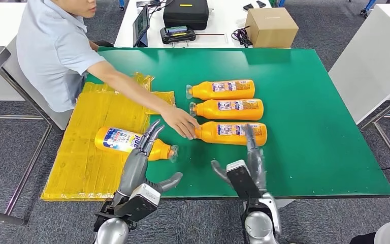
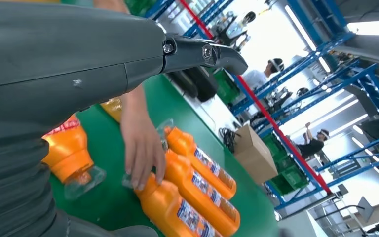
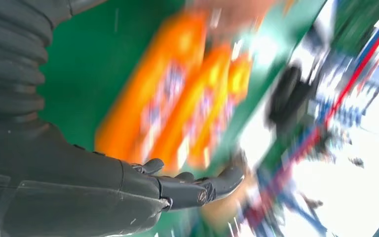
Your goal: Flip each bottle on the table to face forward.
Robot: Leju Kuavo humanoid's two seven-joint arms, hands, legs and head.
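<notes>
Bottles were the whole matter, and you had four of them lying flat on the green table [image 1: 310, 127]. From the head view, three orange bottles lay stacked in a column with their long axes running left to right, caps to the left: the far bottle [image 1: 222, 90], the middle bottle [image 1: 228, 109] and the near bottle [image 1: 231, 133]. A fourth, the label-up bottle [image 1: 127, 142], lay apart to the left on the yellow sheet [image 1: 89, 152], its cap pointing right. Your left hand [image 1: 143, 152] was spread, fingers apart, its fingertips over that label-up bottle, gripping nothing. Your right hand [image 1: 251, 157] was likewise open, fingers reaching up across the near bottle's body, so each hand had its own bottle nearest. A person's hand [image 1: 180, 122] rested at the near bottle's cap, right between your two hands. Bare green lay to the right of the column, and the table's front edge ran close under both wrists.

In the left wrist view, your left hand [image 2: 69, 74] showed spread above the table, the person's hand [image 2: 140, 148] touching the near bottle [image 2: 172, 210] at its neck, with the label-up bottle's cap end [image 2: 69, 153] just beside it.

The right wrist view was badly blurred; you could make out your right hand [image 3: 143, 190] open, fingers extended, with the three orange bottles [image 3: 177, 103] side by side beyond it. Whether the fingers touched one, I could not tell.
</notes>
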